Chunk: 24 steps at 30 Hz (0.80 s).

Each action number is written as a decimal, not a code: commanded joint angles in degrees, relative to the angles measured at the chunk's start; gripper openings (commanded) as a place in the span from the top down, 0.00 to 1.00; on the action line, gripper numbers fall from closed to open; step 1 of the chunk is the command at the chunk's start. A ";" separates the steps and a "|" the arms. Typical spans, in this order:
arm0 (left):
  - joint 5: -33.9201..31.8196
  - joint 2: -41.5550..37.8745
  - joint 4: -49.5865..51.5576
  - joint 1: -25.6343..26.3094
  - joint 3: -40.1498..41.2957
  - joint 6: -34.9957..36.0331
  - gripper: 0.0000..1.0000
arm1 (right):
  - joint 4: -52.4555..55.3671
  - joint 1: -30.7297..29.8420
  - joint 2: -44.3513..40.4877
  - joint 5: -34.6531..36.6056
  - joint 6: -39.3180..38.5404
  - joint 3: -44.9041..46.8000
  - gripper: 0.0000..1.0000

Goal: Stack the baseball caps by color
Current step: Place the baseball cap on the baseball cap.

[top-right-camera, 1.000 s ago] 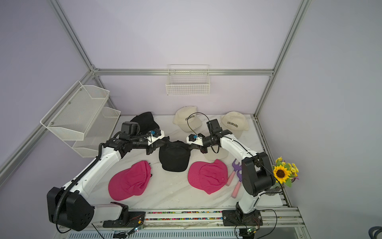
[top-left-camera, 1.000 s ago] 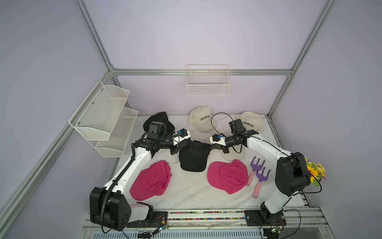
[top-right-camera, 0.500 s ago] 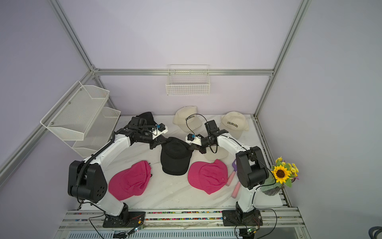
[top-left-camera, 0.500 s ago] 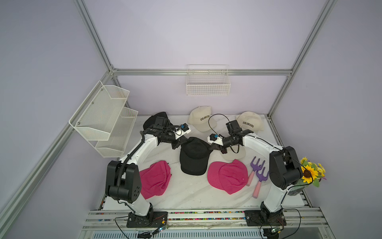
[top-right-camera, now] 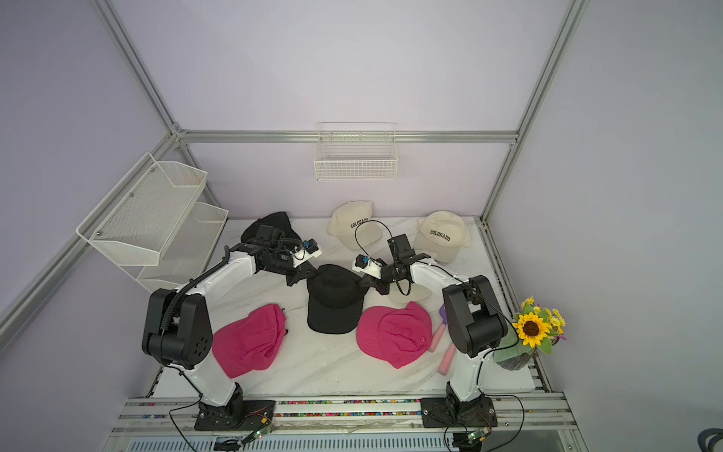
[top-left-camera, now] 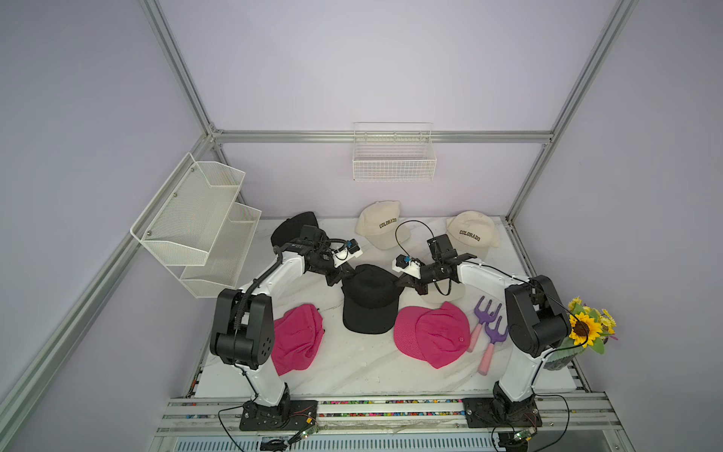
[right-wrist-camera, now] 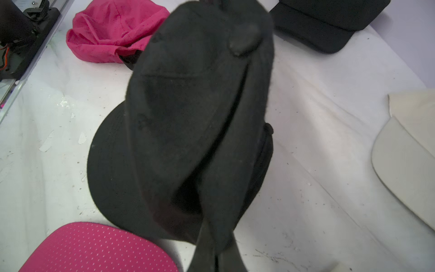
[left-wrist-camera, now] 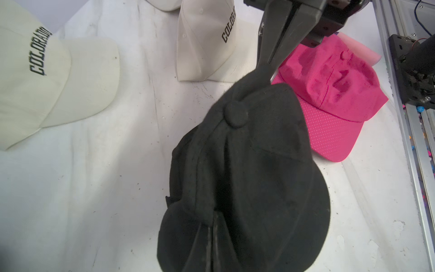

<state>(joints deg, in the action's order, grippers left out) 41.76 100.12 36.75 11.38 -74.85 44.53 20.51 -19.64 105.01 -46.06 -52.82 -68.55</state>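
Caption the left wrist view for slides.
Left pincer and right pincer shut on opposite sides of soft black fabric cap.

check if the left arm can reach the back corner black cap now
Probably not yet: the left gripper is shut on the middle black cap, which the right gripper also pinches. The back corner black cap lies free close behind its wrist.

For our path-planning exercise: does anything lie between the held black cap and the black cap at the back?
Nothing lies between them: bare table separates the held black cap from the back black cap. Only the left arm reaches across above that gap.
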 commanded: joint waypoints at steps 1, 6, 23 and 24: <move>-1.02 -0.04 0.65 0.23 1.09 -0.52 1.00 | -2.41 -0.24 -0.85 -2.18 1.31 2.20 1.00; -8.06 4.00 0.57 0.23 -0.50 -1.88 1.00 | -8.18 -0.40 0.42 1.39 5.15 3.24 1.00; -1.56 0.52 10.54 0.94 -9.13 -2.08 1.00 | 1.72 0.46 -0.29 -1.77 -0.43 -2.98 1.00; -1.26 -0.84 10.53 1.21 -7.73 -2.05 1.00 | 1.28 0.29 -0.46 -1.92 -0.50 -2.51 1.00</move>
<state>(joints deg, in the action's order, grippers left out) 36.29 104.68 42.98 11.84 -84.55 42.98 17.39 -18.76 106.67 -44.58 -51.22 -72.42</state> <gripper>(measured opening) 0.047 0.046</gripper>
